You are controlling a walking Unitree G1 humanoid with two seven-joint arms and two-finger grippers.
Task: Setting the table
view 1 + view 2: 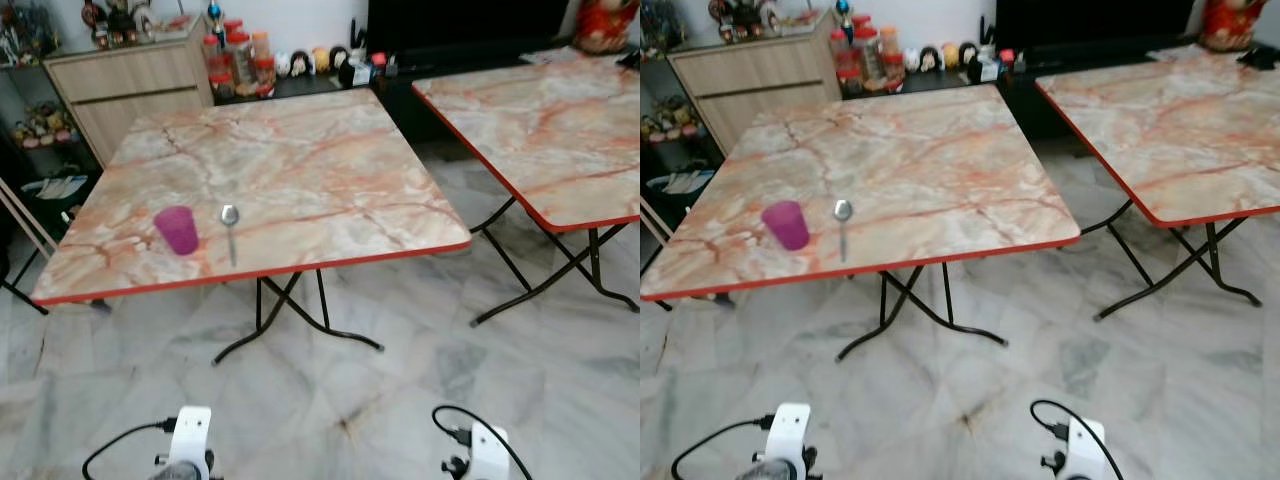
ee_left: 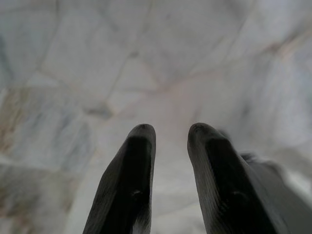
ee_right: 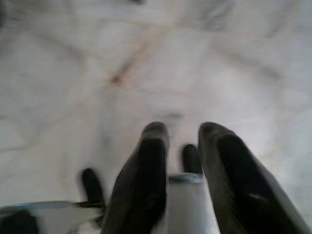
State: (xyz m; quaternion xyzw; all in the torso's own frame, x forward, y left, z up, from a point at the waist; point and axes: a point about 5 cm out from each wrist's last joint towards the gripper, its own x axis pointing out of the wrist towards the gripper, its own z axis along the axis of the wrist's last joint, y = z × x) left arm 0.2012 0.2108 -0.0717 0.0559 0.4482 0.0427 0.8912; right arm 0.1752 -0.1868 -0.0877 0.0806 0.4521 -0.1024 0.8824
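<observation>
A purple cup [image 1: 177,229] stands upright near the front left of the marble-patterned folding table [image 1: 330,150]. Just to its right a metal spoon [image 1: 231,230] lies flat, bowl away from me. Both arms hang low in front of the table, the left arm [image 1: 188,438] and the right arm [image 1: 486,450] at the bottom of the eye views. My left gripper [image 2: 170,129] points down at the floor, open and holding nothing. Over the floor too, my right gripper [image 3: 183,127] is open and empty.
A second marble table [image 1: 560,130] stands to the right, with a gap of tiled floor [image 1: 400,370] between them. Behind are a wooden cabinet [image 1: 120,85], several jars [image 1: 235,60] and a dark TV unit [image 1: 460,40]. A black folding chair frame [image 1: 20,240] is at the far left.
</observation>
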